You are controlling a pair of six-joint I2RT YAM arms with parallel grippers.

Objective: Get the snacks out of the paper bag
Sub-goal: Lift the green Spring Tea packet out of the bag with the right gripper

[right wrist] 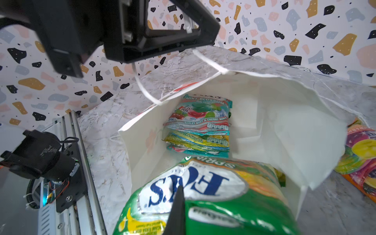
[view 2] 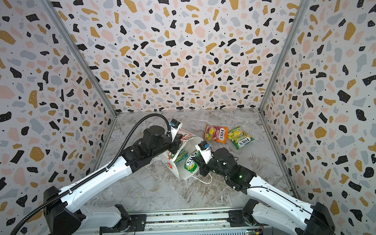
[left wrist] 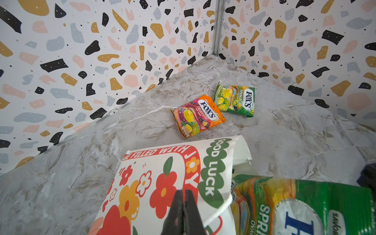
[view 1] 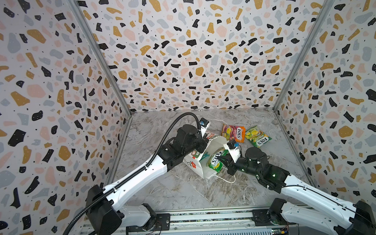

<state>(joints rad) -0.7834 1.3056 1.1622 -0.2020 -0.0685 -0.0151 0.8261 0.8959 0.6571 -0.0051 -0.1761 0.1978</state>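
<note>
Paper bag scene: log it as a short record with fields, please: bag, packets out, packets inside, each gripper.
bag: white paper bag with red flower print, on its side on the grey marble tabletop, mouth open
out of bag: orange-pink glossy packet beside green-yellow glossy packet, both on the tabletop
at mouth: second green-yellow packet, partly out
inside: stack of three packets, teal-red one on top
left gripper: shut on the bag's upper side near its mouth
right gripper: shut on the second green-yellow packet
</note>
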